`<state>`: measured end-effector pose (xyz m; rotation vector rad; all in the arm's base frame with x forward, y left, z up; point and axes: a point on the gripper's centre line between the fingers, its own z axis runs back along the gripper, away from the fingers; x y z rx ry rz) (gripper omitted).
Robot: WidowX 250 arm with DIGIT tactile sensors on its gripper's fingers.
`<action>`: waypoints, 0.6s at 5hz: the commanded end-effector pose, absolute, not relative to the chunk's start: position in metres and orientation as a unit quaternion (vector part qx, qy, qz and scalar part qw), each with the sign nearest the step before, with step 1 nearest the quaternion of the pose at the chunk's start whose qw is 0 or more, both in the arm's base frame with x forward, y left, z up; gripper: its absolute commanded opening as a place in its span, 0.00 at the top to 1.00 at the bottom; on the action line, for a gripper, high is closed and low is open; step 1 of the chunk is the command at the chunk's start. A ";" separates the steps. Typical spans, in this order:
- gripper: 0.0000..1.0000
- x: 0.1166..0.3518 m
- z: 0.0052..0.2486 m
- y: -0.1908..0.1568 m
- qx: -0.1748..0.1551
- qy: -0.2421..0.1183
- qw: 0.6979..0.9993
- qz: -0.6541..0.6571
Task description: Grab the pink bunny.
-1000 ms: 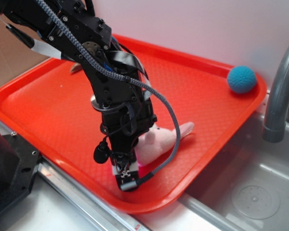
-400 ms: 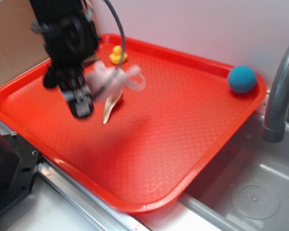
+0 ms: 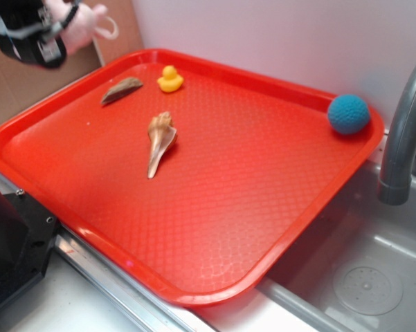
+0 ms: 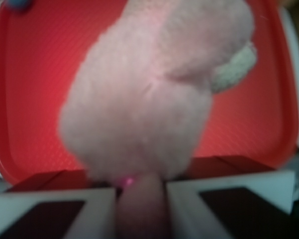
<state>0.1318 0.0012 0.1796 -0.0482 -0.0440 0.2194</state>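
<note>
Exterior view, items by descending size.

1. Red tray [image 3: 277, 207]: fills most of the frame, lying on the worktop beside a steel sink [image 3: 360, 277] at 4 o'clock. Grey faucet [image 3: 401, 131] stands at 3 o'clock.
2. Gripper [image 3: 52, 31]: raised at 10 o'clock, above and beyond the tray's far-left corner, partly cut off by the frame edge. Jaws clenched on the pink bunny.
3. Pink bunny [image 3: 83, 17]: aloft in the jaws, clear of the tray, body and one looped ear sticking out to the right of the gripper. In the wrist view the pink bunny [image 4: 149, 94] fills the centre, a pink part pinched between the two pale fingers [image 4: 54, 209] at 6 o'clock, the red tray [image 4: 30, 74] well below it.
4. Blue ball [image 3: 347, 113]: in the tray's far corner at 2 o'clock.
5. Long shell [image 3: 159, 142]: on the tray at 10 o'clock from its centre, point toward the camera.
6. Brown shell [image 3: 121, 90]: near the far-left rim.
7. Yellow duck [image 3: 169, 79]: just right of the brown shell, well apart from the bunny.

Step in hand, by judgement: grasp made and lift achieved; the task appears essentially complete.

Next move, by judgement: calls only for keeping the grip firm, since the hold looks to be on a small soft part that could slip.
</note>
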 end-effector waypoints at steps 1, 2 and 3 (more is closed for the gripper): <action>1.00 0.128 0.243 -0.009 -0.017 -0.101 0.989 0.103; 1.00 0.130 0.242 -0.008 -0.030 -0.096 0.989 0.105; 1.00 0.130 0.240 -0.011 -0.025 -0.099 0.990 0.099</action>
